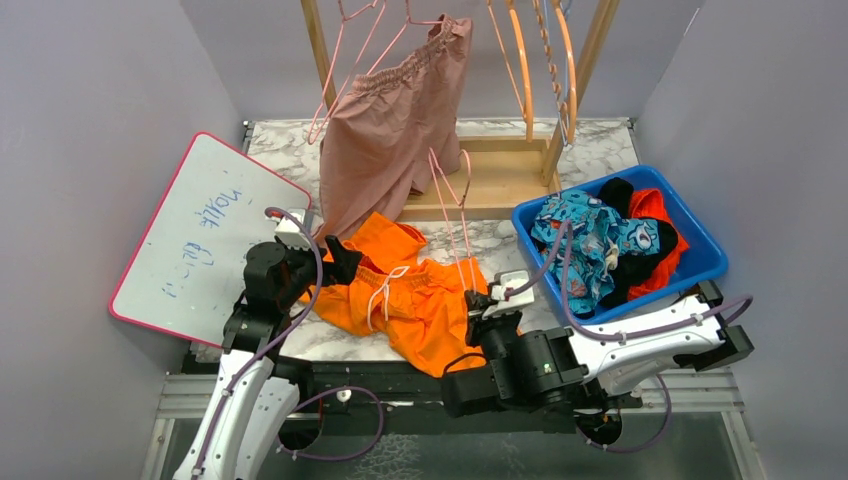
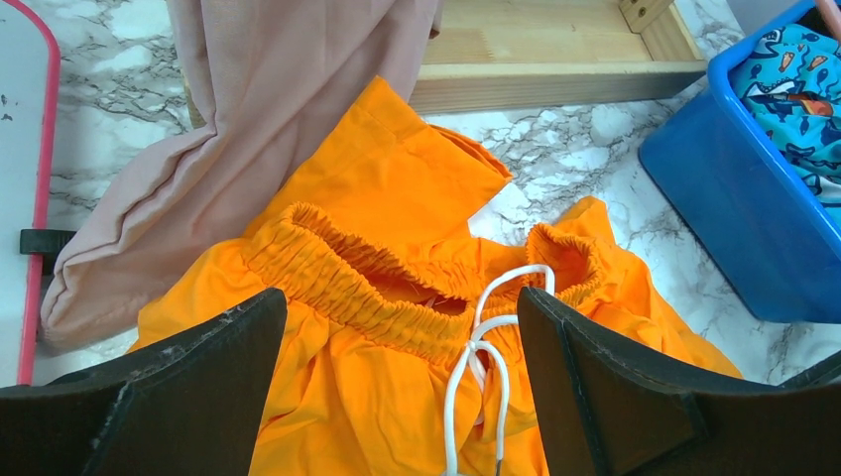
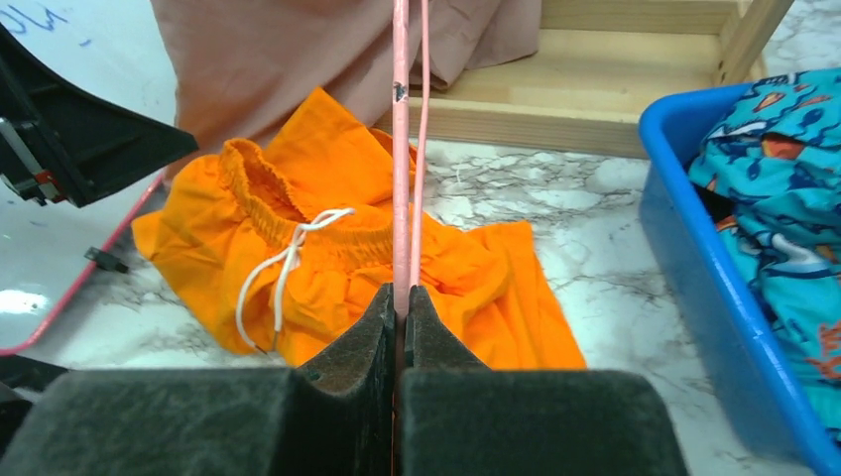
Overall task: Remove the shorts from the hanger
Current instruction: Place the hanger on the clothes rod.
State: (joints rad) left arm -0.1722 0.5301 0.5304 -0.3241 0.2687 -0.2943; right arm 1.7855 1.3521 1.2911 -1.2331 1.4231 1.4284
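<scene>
Apparently flat, orange shorts [image 1: 432,312] lengthwise diagonal, far-left to near-right.

Whiteboard [image 1: 200,235], blue bin [image 1: 706,254], wooden rack [image 1: 500,182]

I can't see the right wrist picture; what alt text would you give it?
The right gripper is shut on a thin pink hanger, with orange shorts lying on the marble table beyond. A blue bin holding printed blue shorts sits to the right; pink shorts hang behind.
</scene>
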